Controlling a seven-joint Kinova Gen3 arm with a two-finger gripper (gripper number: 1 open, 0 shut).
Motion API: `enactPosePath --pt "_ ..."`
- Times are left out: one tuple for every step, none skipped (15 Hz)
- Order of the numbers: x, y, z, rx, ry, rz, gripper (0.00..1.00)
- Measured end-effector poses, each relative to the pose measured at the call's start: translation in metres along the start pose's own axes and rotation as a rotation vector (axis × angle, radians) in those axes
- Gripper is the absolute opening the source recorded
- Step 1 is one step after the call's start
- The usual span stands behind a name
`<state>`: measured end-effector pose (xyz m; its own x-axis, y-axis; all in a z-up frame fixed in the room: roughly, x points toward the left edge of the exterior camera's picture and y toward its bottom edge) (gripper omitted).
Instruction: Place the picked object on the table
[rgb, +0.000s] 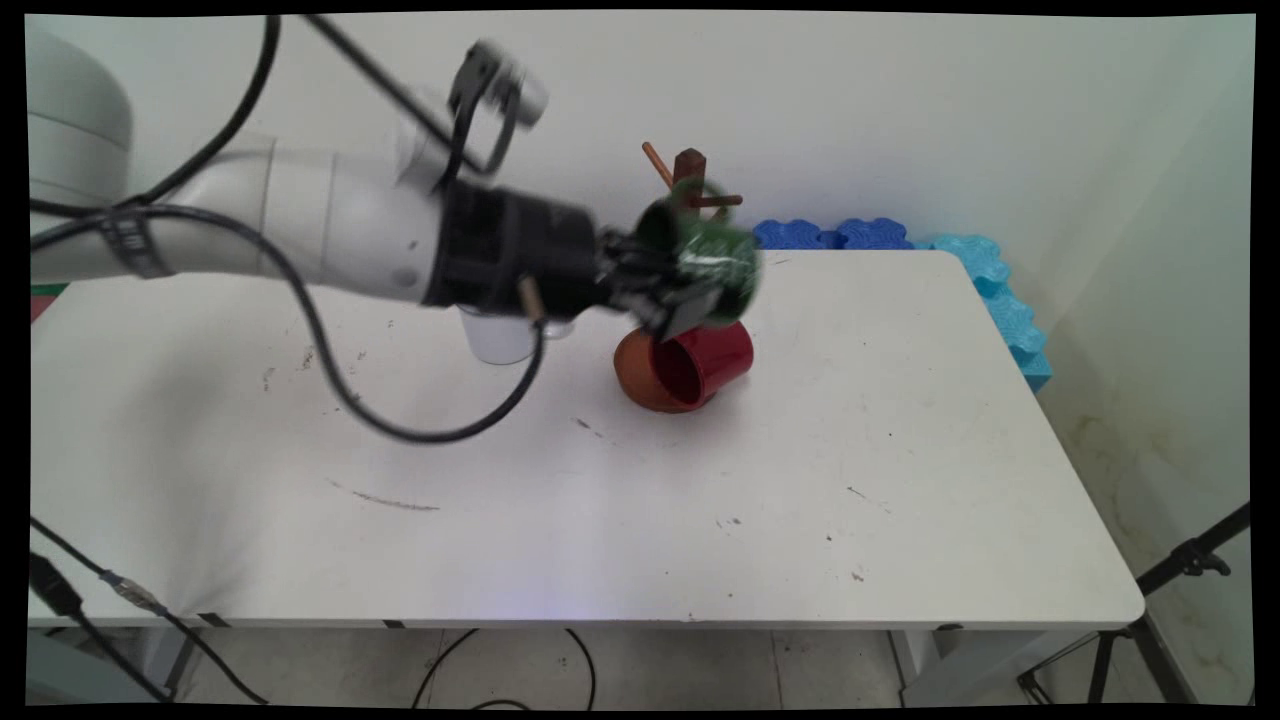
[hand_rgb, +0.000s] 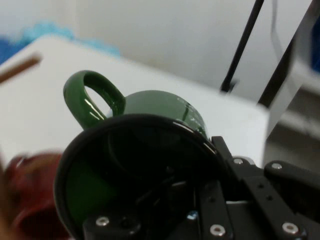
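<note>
My gripper (rgb: 680, 285) is shut on the rim of a green mug (rgb: 712, 255), held in the air above the table. In the hand view the green mug (hand_rgb: 150, 150) fills the middle, mouth toward the camera and handle up to the left, with one finger inside it. Just below it in the main view hangs a red mug (rgb: 700, 365) on its side over the brown round base (rgb: 640, 375) of a wooden mug tree (rgb: 690, 180), whose pegs rise right behind the green mug. The red mug (hand_rgb: 30, 195) shows blurred at lower left in the hand view.
A white cup (rgb: 497, 338) stands on the white table (rgb: 700, 520) partly hidden under the arm. Blue foam pieces (rgb: 960, 260) line the table's far right edge. A black cable (rgb: 400, 425) loops down from the arm. A tripod leg (rgb: 1180, 565) stands at lower right.
</note>
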<state>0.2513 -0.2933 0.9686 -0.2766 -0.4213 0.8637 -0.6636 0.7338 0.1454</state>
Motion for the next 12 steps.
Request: enactPosePath --pt "-0.005 -0.002 -0.005 0.020 -0.039 0.018 0.00" --pt "-0.009 -0.004 -0.010 0.036 -0.077 0.035 0.00" --pt "-0.013 -0.007 -0.015 0.047 -0.114 0.051 0.00" --pt "-0.016 -0.010 -0.020 0.056 -0.150 0.065 0.00" --pt "-0.019 -0.013 -0.027 0.062 -0.191 0.083 0.00" --pt "-0.021 -0.015 -0.032 0.064 -0.217 0.095 0.00" --pt "-0.022 -0.019 -0.040 0.065 -0.250 0.115 0.00" --pt "-0.021 -0.022 -0.048 0.063 -0.277 0.138 0.00" --pt "-0.020 -0.026 -0.061 0.059 -0.307 0.172 0.00" --pt "-0.018 -0.028 -0.072 0.057 -0.326 0.201 0.00" --pt "-0.016 -0.031 -0.082 0.053 -0.344 0.232 0.00" --pt "-0.013 -0.035 -0.095 0.051 -0.372 0.278 0.00"
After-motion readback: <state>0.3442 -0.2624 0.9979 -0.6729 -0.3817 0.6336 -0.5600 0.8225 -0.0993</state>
